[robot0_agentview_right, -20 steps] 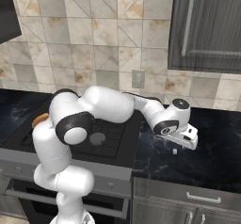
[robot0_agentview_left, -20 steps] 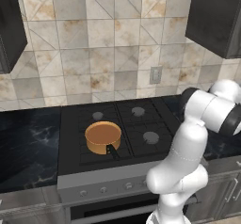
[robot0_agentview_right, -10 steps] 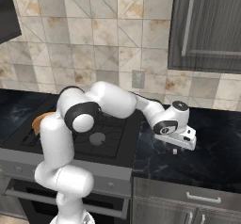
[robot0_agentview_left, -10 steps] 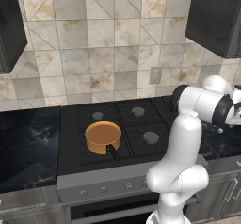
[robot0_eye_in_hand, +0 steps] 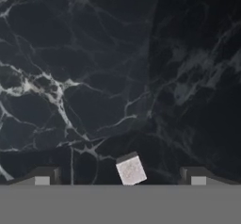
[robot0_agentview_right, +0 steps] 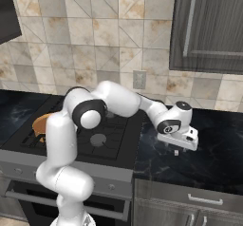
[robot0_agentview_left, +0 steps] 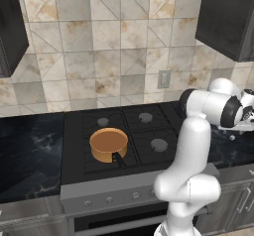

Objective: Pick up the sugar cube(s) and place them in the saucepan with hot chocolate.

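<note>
Black marble table (robot0_eye_in_hand: 94, 77) to the right of the stove. Claw (robot0_eye_in_hand: 120, 176) hangs low over it, jaws spread wide, holding nothing. Sugar cube (robot0_eye_in_hand: 130, 169) lies on the marble between the two fingertips (robot0_eye_in_hand: 42, 177), touching neither; it also shows as a pale speck just under the claw (robot0_agentview_right: 176, 152). Farther off, saucepan (robot0_agentview_left: 108, 145) sits on the stove's front-left burner, black handle toward the front. Tiled wall (robot0_agentview_left: 114, 56) behind.

The arm (robot0_agentview_right: 128, 101) has hardly moved (elbow still over the stove (robot0_agentview_right: 107, 137)).
</note>
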